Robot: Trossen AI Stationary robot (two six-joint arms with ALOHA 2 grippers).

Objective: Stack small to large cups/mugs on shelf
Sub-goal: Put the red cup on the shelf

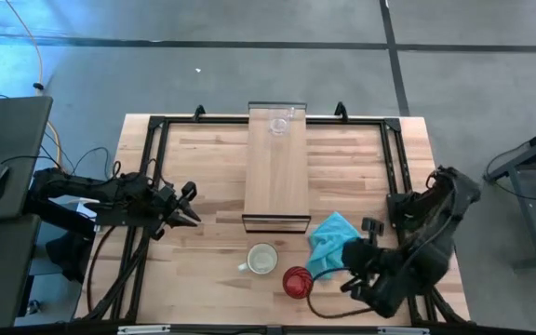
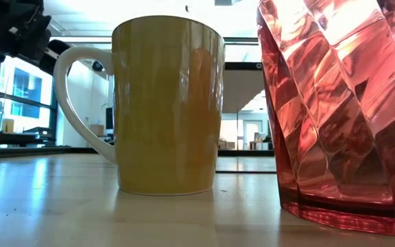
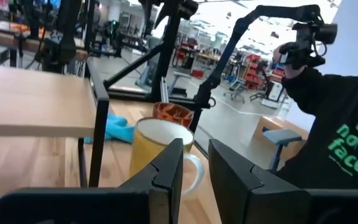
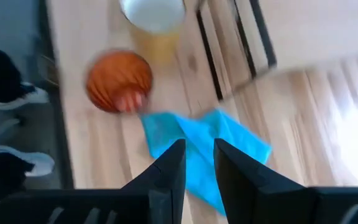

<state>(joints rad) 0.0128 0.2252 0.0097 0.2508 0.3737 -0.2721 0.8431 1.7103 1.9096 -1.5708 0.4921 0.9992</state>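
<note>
The shelf (image 1: 277, 177) stands mid-table, and the tiny clear glass (image 1: 278, 126) stands upright at its far end. The yellow mug (image 1: 262, 259) (image 2: 166, 103) (image 3: 157, 146) rests upright on the tabletop just near of the shelf. The red cup (image 1: 297, 281) (image 2: 341, 110) (image 4: 118, 81) stands beside the mug, on its right. My left gripper (image 1: 192, 207) (image 3: 196, 165) hovers left of the shelf, open by a narrow gap and pointing toward the mug. My right gripper (image 1: 356, 277) (image 4: 199, 162) hangs above the teal cloth, right of the red cup, also narrowly open. Neither holds anything.
A crumpled teal cloth (image 1: 333, 244) (image 4: 204, 149) lies on the tabletop right of the two cups, off the shelf's near right corner. A dark frame (image 1: 156, 126) runs round the table. A person in a dark top (image 3: 334, 137) sits beyond the table's near side.
</note>
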